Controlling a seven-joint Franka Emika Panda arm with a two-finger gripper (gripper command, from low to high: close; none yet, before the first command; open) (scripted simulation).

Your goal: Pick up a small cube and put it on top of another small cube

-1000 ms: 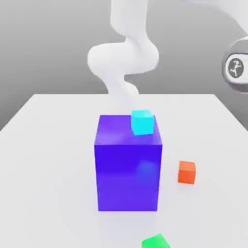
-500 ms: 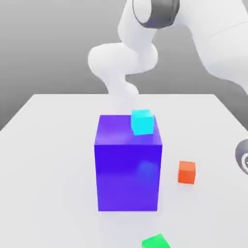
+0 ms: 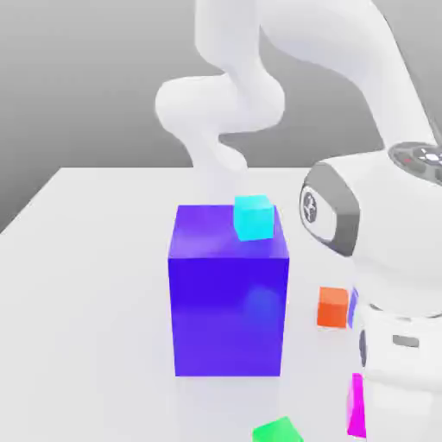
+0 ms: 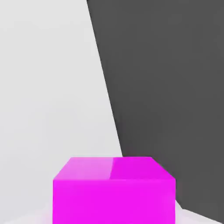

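A: Down at the near right corner of the counter point(image 3: 95, 259), the white arm point(image 3: 380, 250) has its hand point(image 3: 367, 406) low over a magenta cube point(image 3: 355, 406).

B: And the hand is clamped on that cube. In the hand view the magenta cube point(image 4: 113, 190) sits right up against the camera, its top face and one side showing, with the white counter point(image 4: 48, 87) beyond it and its edge running diagonally against a dark floor point(image 4: 175, 87).

A: Middle of the counter, a big blue block point(image 3: 229, 289) stands upright. On its top, at the far right corner, rests a small cyan cube point(image 3: 254, 217).

B: To the right of the block, well apart from it, a small orange cube point(image 3: 331, 306) sits on the counter, just beside the arm's body in the exterior view.

A: And at the near edge, a small green cube point(image 3: 278, 430), partly cut off, left of the magenta one.

B: Whether the magenta cube touches the counter, I cannot tell.
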